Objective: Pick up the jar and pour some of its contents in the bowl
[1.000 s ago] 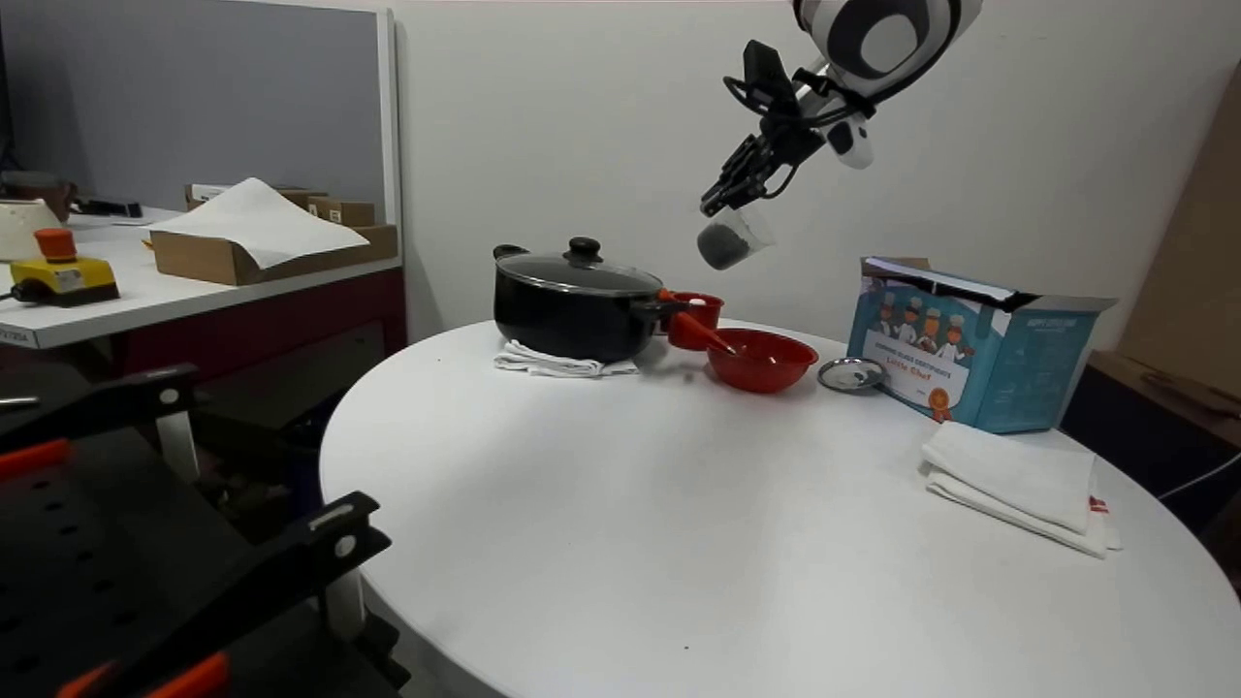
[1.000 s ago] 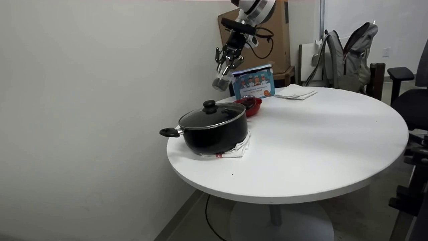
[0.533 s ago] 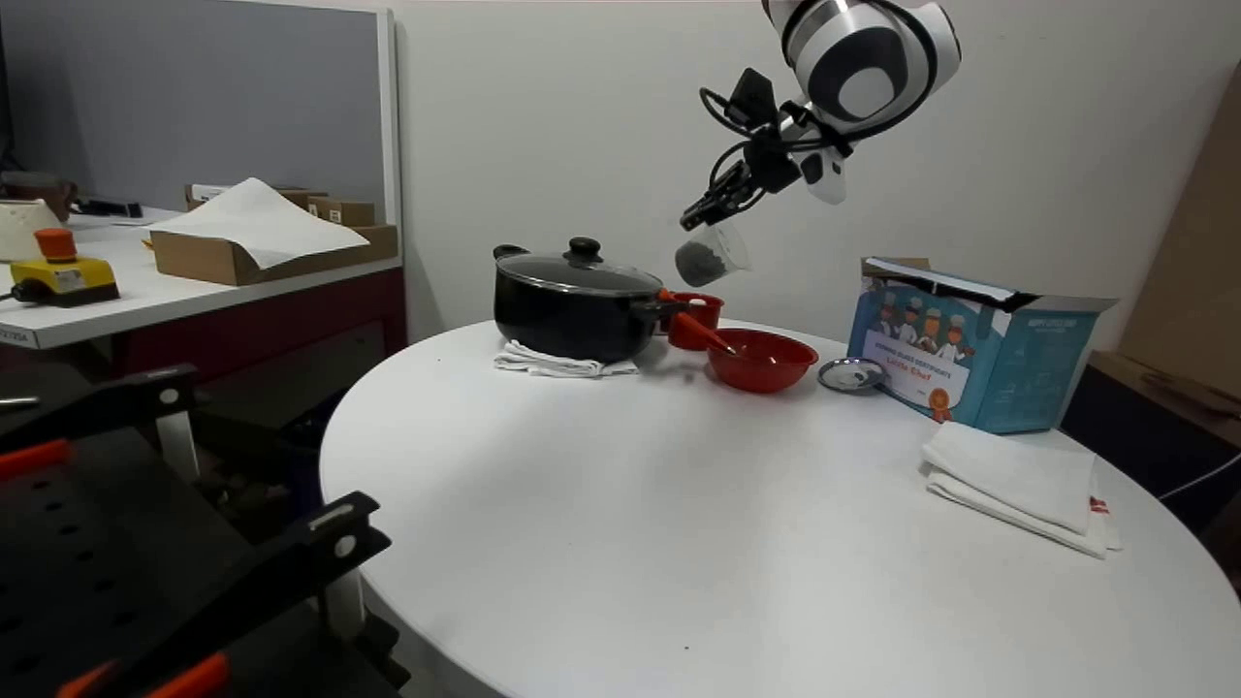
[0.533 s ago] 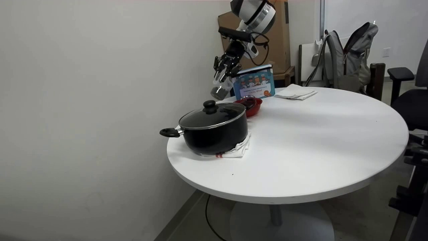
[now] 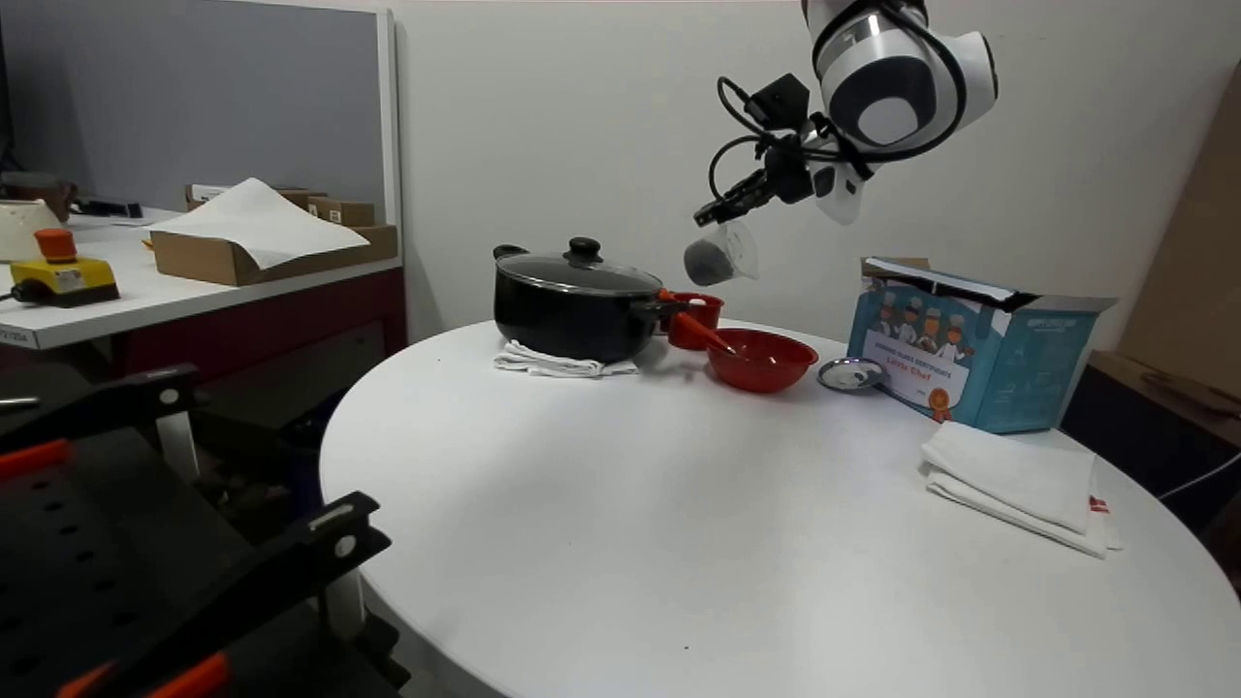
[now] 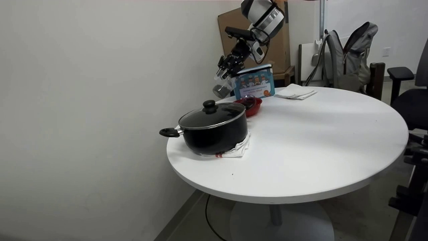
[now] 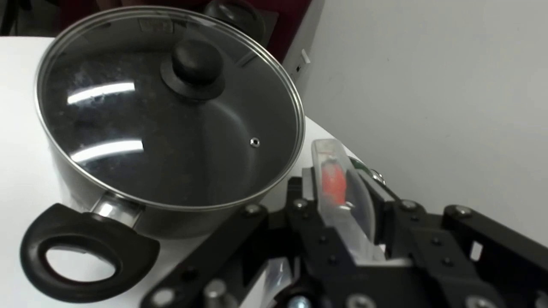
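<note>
Down and leftward slants the arm (image 5: 887,92) from the top in both exterior views, and lower right in the wrist view, the claw (image 7: 342,188) pinches, fingers (image 7: 313,233) side by side!

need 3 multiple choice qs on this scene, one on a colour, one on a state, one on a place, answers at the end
1. What colour is the shallow bowl?
A) green
B) red
C) white

2. What state is the clear jar in?
A) standing upright in the bowl
B) broken to pieces
C) tilted, held by the fingers

3. Where is the lidded black pot?
A) on a folded white towel
B) inside the bowl
C) held by the fingers

1 B: its wall shows red in both exterior views.
2 C: both exterior views show it slanting in mid-air below the fingers.
3 A: the towel sticks out from under it in both exterior views.
</note>
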